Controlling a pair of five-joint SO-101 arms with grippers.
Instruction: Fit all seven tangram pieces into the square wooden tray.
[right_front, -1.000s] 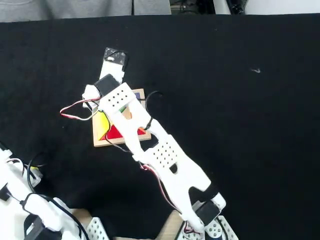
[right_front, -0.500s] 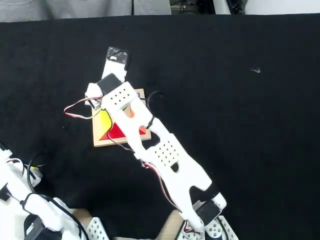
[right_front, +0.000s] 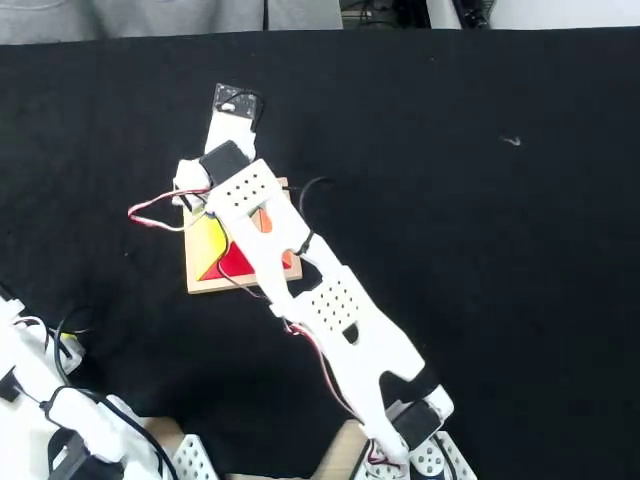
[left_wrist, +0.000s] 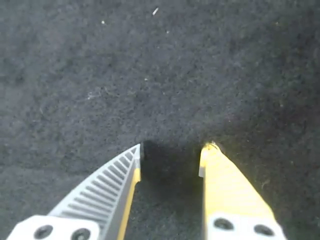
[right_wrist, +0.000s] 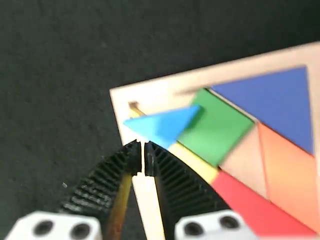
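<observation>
Tray: left of centre on the worktop.
Right claw: pressed together, empty, at the tray's corner.
Left claw: spread over bare worktop.
Blue triangle: askew over the green square, unseated.
Risk: a push from the closed tips could flip it out.

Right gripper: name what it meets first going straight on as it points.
Probably the light blue triangle, lying askew over a corner of the wooden tray just ahead of the right gripper; depth is unclear.
</observation>
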